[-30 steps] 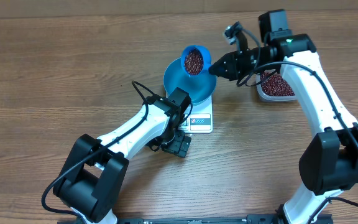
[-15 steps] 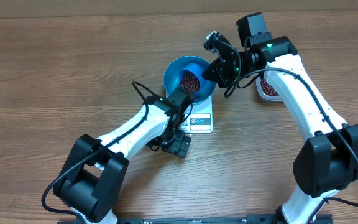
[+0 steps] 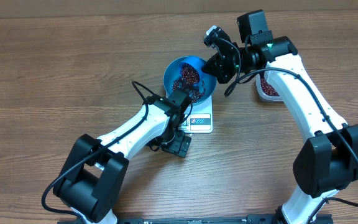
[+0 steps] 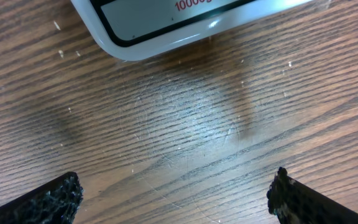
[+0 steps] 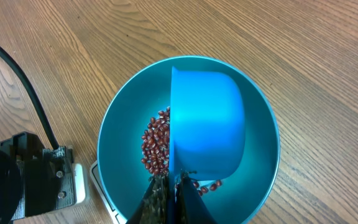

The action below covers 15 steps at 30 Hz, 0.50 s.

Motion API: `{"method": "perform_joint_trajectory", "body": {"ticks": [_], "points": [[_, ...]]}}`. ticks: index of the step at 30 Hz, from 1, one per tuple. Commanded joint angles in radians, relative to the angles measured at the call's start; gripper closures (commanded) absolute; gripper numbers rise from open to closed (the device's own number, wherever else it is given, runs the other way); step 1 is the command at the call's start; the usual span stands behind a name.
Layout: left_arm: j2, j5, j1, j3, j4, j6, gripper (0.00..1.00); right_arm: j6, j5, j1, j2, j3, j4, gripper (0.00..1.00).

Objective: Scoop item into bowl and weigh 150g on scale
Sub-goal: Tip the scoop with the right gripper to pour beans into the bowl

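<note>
Smooth glossy bowl [image 5: 114,146], matt wood-grain table [image 5: 48,37]

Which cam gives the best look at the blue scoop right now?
Right wrist. The scoop fills mid-frame, tipped over above the bowl, gripped at its near edge by the right gripper. Overhead: it's small, blue on blue, partly behind that gripper. Left wrist: no scoop, just a scale corner and tabletop.
</note>
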Motion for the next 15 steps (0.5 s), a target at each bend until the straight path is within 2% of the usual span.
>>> {"method": "perform_joint_trajectory", "body": {"ticks": [1, 15], "points": [[0.006, 0.0, 0.0, 0.01, -0.002, 0.016, 0.01, -0.009, -0.007, 0.001, -0.029, 0.023, 0.014, 0.96], [0.006, -0.001, 0.0, 0.01, -0.002, 0.016, 0.0, -0.035, 0.026, 0.005, -0.037, 0.115, -0.056, 0.96]]}}
